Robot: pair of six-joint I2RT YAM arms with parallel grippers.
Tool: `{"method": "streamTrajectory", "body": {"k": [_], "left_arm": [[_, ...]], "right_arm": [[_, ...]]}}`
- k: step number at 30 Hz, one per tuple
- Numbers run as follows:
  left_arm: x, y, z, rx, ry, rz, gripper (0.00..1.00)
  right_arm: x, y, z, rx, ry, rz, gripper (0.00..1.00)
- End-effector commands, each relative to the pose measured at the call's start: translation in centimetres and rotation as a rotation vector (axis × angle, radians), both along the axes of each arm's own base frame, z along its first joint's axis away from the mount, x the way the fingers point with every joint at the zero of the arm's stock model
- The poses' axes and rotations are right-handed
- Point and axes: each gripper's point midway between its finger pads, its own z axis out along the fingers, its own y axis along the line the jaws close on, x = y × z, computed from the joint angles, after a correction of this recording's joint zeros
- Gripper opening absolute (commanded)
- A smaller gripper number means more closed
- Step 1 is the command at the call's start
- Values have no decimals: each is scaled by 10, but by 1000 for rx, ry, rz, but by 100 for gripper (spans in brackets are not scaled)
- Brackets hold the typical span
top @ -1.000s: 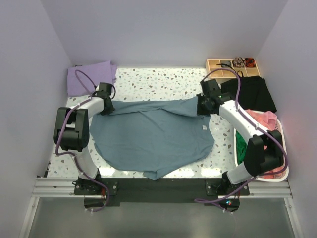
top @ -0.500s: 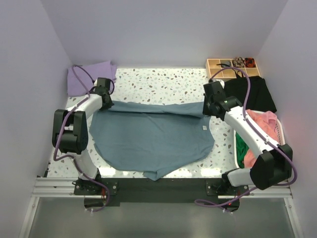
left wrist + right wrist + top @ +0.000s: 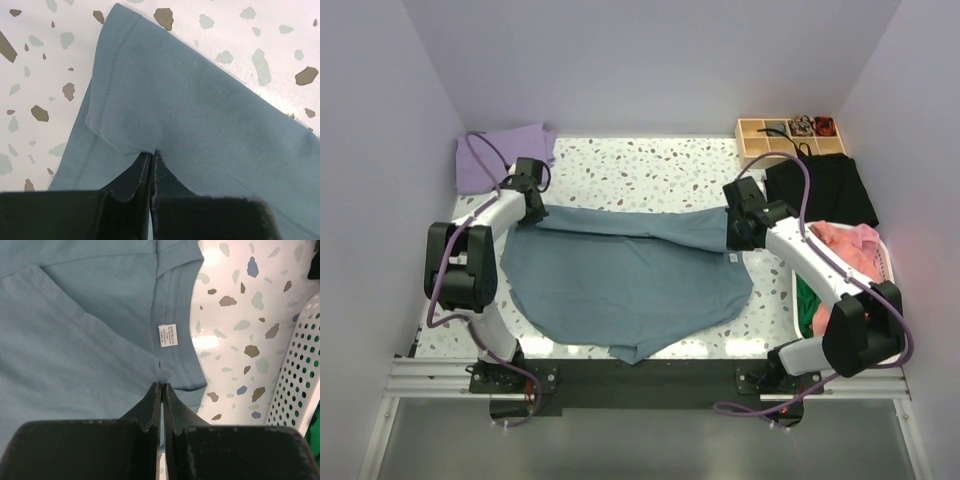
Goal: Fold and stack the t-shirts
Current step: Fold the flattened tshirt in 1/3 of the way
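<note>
Slippage is my worry: left gripper (image 3: 151,155) and right gripper (image 3: 161,386) each clamp only a thin edge of the slate-blue t-shirt (image 3: 620,285) spread between them; if I pull unevenly, 1 corner could escape.

On the table are one large dusty slate-blue cloth t-shirt (image 3: 620,285), one folded lavender-purple cloth t-shirt (image 3: 498,158), one black cloth garment (image 3: 825,190), one white perforated plastic basket (image 3: 295,370) holding one salmon-pink heap of cloth (image 3: 847,240) and one green piece of cloth (image 3: 807,298), one compartmented wooden tray (image 3: 756,128), and two white-and-black robot arms, left (image 3: 500,210) and right (image 3: 802,252).
</note>
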Motion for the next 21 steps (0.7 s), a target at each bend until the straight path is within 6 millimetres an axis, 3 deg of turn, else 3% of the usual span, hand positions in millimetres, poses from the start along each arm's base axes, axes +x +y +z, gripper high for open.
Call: {"method": "streamTrajectory", "body": {"k": [1, 2, 5, 7, 8, 9, 10, 11, 12, 17, 19, 21], "left_arm": [[-5, 15, -1, 68, 24, 46, 4], [-6, 17, -2, 73, 22, 57, 12], [-12, 19, -5, 85, 34, 66, 18], [-16, 20, -8, 90, 58, 74, 41], [-18, 22, -9, 94, 65, 83, 51], [-18, 22, -9, 96, 67, 90, 72], [-19, 22, -6, 97, 61, 91, 100], [-19, 23, -4, 99, 53, 98, 100], [-19, 23, -1, 93, 44, 101, 100], [4, 11, 41, 25, -117, 61, 100], [14, 2, 48, -14, -154, 31, 100], [22, -9, 47, -64, -173, -16, 100]], "right_arm": [[-14, 4, -17, -15, 82, 10, 0], [-18, 8, -21, -17, 99, 23, 0], [-23, 17, -31, -18, 118, 37, 0], [-24, 14, -31, -30, 117, 15, 2], [-23, 12, -29, -43, 110, 5, 14], [-20, 7, -25, -66, 91, -9, 33], [-18, 6, -17, -64, 63, -22, 40], [-15, 5, -12, -65, 40, -27, 46], [-11, 3, -6, -73, 10, -33, 60], [17, 4, 40, -57, -160, -49, 64], [30, 16, 42, -12, -202, -21, 64], [39, 24, 26, -7, -169, -6, 64]]}}
